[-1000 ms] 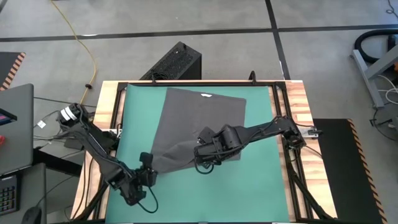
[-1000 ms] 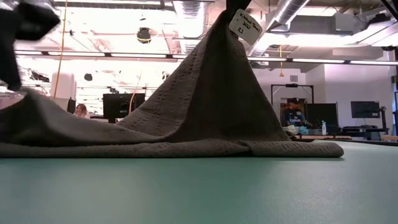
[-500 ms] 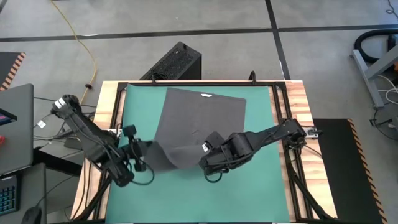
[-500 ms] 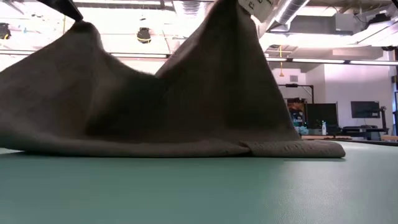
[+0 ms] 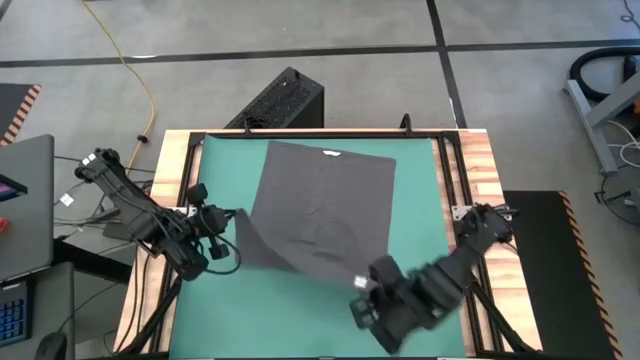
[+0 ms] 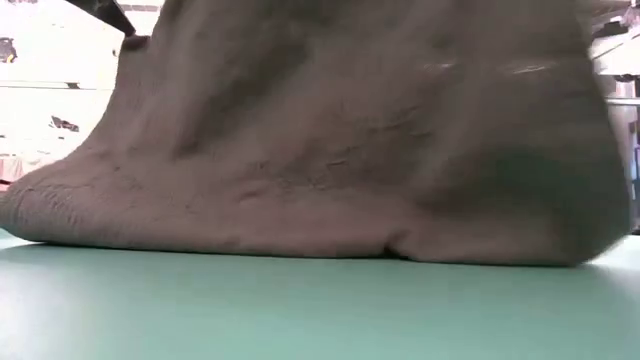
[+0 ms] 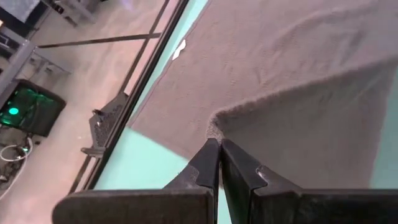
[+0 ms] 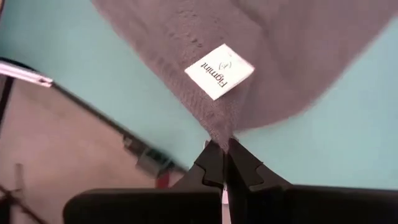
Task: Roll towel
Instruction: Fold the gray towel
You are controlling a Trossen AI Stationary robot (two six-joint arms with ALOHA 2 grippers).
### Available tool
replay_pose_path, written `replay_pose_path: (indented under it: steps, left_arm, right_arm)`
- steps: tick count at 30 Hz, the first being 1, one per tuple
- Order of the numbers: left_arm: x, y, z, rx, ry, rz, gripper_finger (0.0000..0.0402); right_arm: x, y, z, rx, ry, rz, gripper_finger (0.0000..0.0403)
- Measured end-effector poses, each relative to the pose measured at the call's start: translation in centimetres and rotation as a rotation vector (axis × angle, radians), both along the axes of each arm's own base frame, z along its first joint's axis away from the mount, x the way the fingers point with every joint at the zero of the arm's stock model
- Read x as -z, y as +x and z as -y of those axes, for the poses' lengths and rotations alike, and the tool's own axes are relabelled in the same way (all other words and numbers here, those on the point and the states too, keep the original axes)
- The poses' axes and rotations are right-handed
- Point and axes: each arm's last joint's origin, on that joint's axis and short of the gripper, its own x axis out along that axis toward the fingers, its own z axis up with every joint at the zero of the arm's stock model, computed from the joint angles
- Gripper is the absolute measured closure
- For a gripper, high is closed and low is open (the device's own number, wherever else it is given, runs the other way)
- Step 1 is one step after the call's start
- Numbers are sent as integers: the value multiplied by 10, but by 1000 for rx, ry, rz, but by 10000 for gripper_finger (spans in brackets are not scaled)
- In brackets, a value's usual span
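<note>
High view. My left arm reaches in from the table's left edge, elbow bent, its dark two-finger left gripper over the left part of the flat green mat. My right arm stretches from the right edge toward the near side, its dark two-finger right gripper over the mat's near right part; that arm shows smeared and its outline is hard to make out. The plain dark grey soft cloth towel lies mid-mat, far edge flat, with a small white tag at that far edge. Its two near corners are lifted, one at each gripper. The pale wooden table frames the mat.

Low view. The towel fills nearly the whole picture, rising like a tent from the mat; its bottom fold rests on the mat. Both grippers are cut off above. The room behind is almost wholly hidden.

Left wrist view. My left gripper has its jaws pressed together, pinching one towel corner. The mat and the table's dark frame rail show beyond.

Right wrist view. My right gripper has its jaws closed tight on another towel corner, just beside a white printed label sewn there. The mat lies beneath.
</note>
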Motion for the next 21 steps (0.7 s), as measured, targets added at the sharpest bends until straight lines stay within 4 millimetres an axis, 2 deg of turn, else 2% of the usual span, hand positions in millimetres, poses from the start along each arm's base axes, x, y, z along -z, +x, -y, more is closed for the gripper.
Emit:
replay_pose_path:
  steps: [4, 7, 10, 15, 18, 21]
  left_arm:
    - [-2, 4, 4, 13, -36, 44, 401]
    - [-3, 6, 5, 32, -29, 48, 401]
    - [-3, 7, 3, 27, -17, 45, 401]
    - [-5, 9, -5, -1, 45, 47, 401]
    - [-6, 11, -15, -24, 82, 16, 401]
    - [-9, 13, -25, -65, 116, 11, 401]
  right_arm:
    - [0, -18, -20, 68, 34, 39, 387]
    - [-1, -13, -15, 80, -1, 67, 387]
    - [0, 6, 6, 93, -51, 68, 388]
    - [14, 42, 56, 51, -191, -19, 388]
    - [24, 49, 88, 23, -259, -97, 389]
    - [32, 45, 117, 8, -277, -181, 389]
